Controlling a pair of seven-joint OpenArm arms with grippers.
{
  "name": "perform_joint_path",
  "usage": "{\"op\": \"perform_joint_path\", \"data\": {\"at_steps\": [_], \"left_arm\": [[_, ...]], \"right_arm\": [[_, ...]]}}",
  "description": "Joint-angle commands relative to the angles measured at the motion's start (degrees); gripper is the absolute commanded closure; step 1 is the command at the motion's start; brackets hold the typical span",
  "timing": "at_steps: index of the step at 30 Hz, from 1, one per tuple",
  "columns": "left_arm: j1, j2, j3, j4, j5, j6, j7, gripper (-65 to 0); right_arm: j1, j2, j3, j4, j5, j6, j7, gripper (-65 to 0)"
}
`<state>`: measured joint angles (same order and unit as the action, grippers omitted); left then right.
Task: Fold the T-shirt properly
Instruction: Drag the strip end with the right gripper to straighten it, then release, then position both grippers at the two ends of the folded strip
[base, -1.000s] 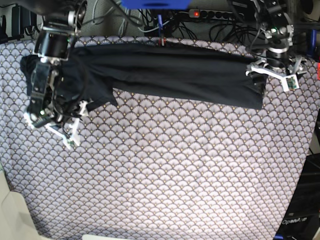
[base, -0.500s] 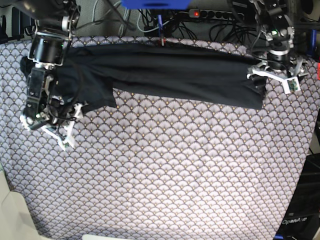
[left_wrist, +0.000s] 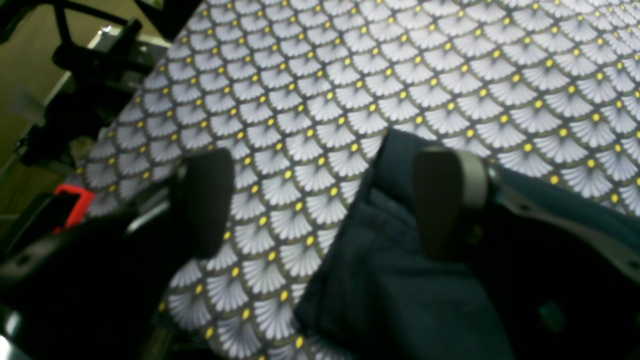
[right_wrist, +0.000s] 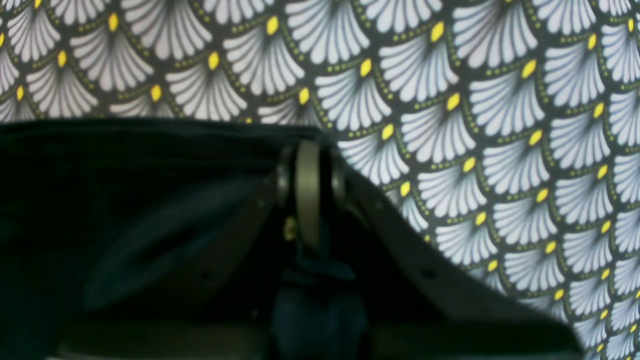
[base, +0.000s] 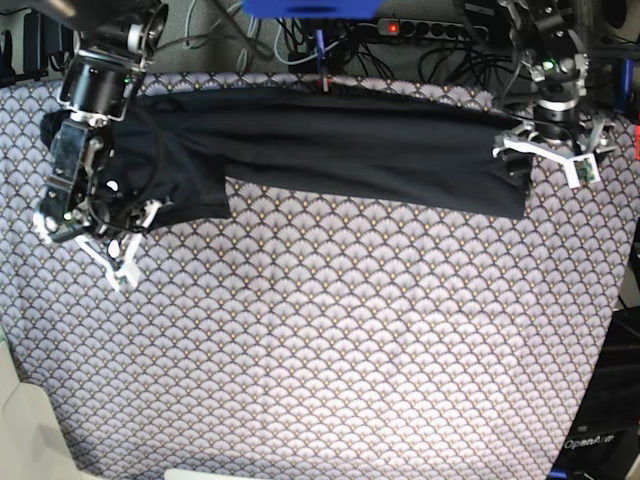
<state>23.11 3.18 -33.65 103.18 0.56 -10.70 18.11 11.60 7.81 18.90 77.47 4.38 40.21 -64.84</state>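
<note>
The black T-shirt lies as a long folded band across the far side of the table, with a sleeve flap at its left end. My right gripper is at that left end, low over the cloth. In the right wrist view its fingers are closed together with dark cloth pinched between them at the shirt's edge. My left gripper is at the shirt's right end. In the left wrist view it is open, with a shirt corner lying under one finger.
The table is covered by a scallop-patterned cloth. A power strip and cables lie behind the far edge. A red object sits off the table's side in the left wrist view.
My right gripper has shifted left along the shirt's left end. The left arm has hardly moved. The shirt keeps its shape.
</note>
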Motion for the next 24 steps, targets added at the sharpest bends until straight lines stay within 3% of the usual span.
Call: {"op": "perform_joint_path", "data": {"at_steps": [1,5,16,21,24], "left_arm": [[-0.1,-0.2,-0.1,1.0,-0.2,0.2,-1.4,-53.4],[-0.1,-0.2,-0.1,1.0,-0.2,0.2,-1.5,-53.4],[-0.1,-0.5,-0.1,1.0,-0.2,0.2,-1.6,-53.4],[-0.1,-0.7,-0.2,1.0,-0.2,0.2,-1.6,-53.4],[-0.1,-0.9,-0.2,1.0,-0.2,0.2,-1.6,-53.4]], "right_arm": [[0.6,0.3,0.0,2.0,-0.6,-0.2,-1.1,0.0],[-1.4,0.2,0.0,9.7,0.3,-0.2,-1.1,0.0],[-11.7,3.3,0.0,33.8,12.5,-0.2,-6.3,0.0],[-17.0,5.0,1.8,34.7,12.6,-0.2,-5.5,0.0],[-19.9,5.2,5.0,34.8,13.4,-0.2,-1.8,0.0]]}}
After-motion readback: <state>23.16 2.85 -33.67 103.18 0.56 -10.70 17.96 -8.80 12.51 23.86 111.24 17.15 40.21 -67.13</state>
